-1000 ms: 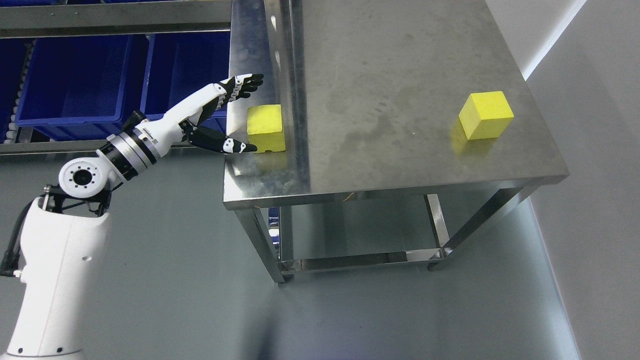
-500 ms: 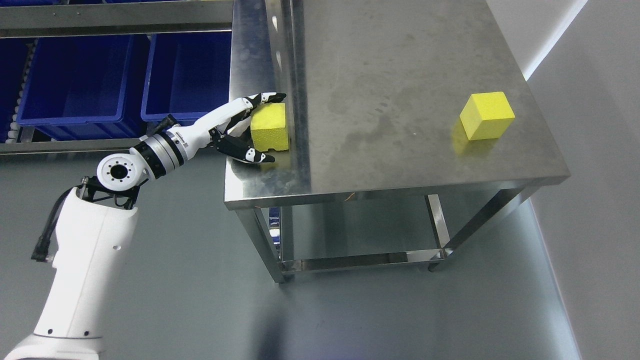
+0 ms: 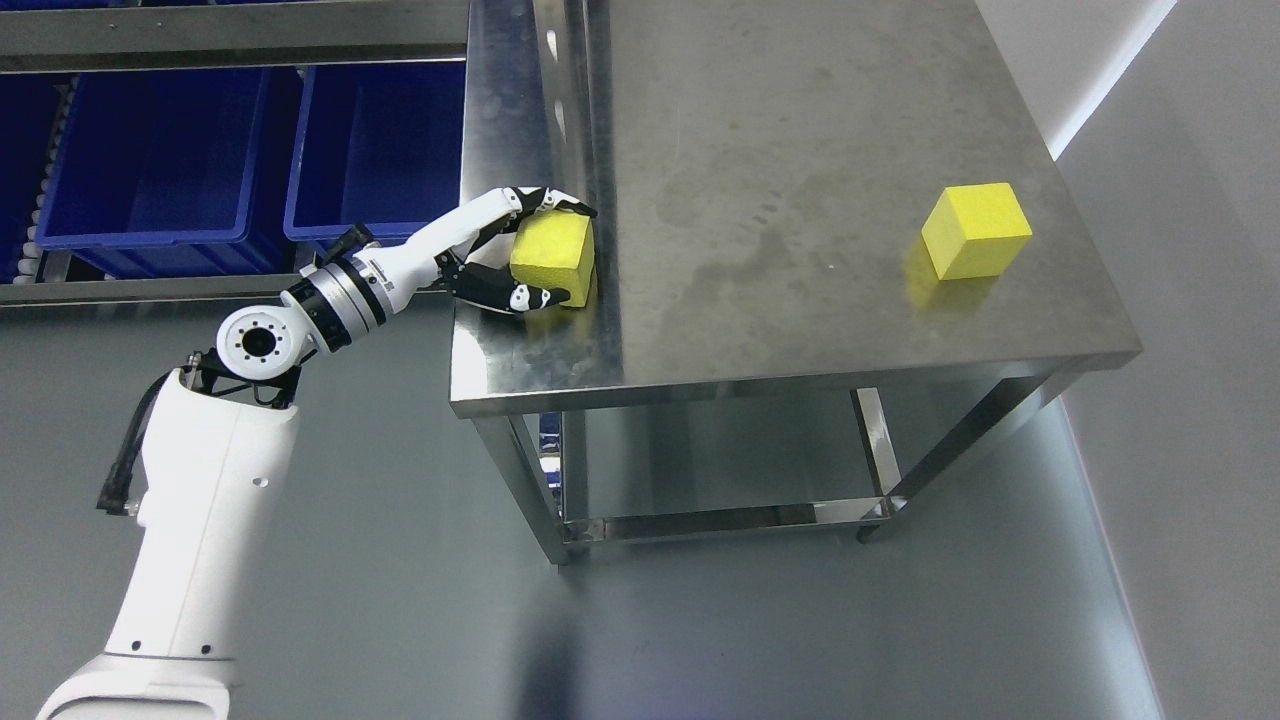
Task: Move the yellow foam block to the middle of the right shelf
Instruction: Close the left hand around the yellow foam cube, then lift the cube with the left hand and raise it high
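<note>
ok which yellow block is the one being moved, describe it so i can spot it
Start at the steel table and go to its left edge, near the blue bins. The block there sits in the left hand; the other block stands alone at the right.

Bare steel tabletop [image 3: 800, 200] rightward, only a second yellow block [image 3: 976, 230] near its edge.
</note>
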Available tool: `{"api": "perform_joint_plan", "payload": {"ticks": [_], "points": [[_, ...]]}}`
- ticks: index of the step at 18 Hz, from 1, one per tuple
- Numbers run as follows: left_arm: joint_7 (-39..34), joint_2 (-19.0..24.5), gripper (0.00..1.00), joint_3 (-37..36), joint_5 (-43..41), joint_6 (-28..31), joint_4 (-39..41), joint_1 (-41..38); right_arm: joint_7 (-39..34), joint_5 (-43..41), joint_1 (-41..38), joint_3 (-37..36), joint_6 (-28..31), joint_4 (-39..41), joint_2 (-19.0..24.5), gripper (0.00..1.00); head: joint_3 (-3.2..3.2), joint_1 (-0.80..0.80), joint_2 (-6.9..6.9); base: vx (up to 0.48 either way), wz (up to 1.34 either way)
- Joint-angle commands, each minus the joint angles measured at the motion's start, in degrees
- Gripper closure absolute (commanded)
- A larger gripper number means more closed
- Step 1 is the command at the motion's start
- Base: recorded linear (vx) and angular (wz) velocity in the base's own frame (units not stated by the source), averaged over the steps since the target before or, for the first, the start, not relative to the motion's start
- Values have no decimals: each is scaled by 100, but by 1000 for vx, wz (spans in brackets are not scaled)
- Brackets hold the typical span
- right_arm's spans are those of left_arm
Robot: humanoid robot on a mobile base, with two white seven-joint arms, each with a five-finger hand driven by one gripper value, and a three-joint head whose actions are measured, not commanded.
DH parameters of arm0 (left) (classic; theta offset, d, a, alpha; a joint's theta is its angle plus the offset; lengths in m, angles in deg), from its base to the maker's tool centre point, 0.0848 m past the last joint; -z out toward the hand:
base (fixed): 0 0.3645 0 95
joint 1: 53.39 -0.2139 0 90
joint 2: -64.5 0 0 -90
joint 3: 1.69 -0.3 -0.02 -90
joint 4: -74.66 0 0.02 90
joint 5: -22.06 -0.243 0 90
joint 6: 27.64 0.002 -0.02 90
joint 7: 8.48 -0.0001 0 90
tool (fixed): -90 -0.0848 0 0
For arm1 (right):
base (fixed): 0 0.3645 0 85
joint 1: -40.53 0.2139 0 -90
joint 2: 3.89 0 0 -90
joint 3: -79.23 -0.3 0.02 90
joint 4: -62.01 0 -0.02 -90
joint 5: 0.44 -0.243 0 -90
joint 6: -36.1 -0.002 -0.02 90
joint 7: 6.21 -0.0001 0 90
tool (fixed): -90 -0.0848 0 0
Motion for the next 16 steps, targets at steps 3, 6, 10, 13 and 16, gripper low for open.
{"api": "perform_joint_plan", "payload": {"ticks": [3, 6, 10, 13, 16], "points": [[-23, -1052, 65, 1087, 220, -611, -164, 86, 2, 18, -9, 1, 4, 100, -100, 0, 0, 0, 0, 0, -5], [-137, -1052, 64, 1756, 895, -717, 213, 156, 2, 26, -9, 1, 4, 100, -100, 0, 0, 0, 0, -5, 63], [-1943, -1052, 60, 1809, 2084, -901, 337, 139, 2, 18, -9, 1, 4, 100, -100, 0, 0, 0, 0, -19, 228], [-3420, -1052, 60, 1835, 2084, -981, 521, 51, 2, 18, -9, 1, 4, 100, -100, 0, 0, 0, 0, -25, 400], [-3750, -1052, 61, 2063, 2084, -964, 706, -45, 2, 26, -9, -8, 4, 100, -100, 0, 0, 0, 0, -11, 595]]}}
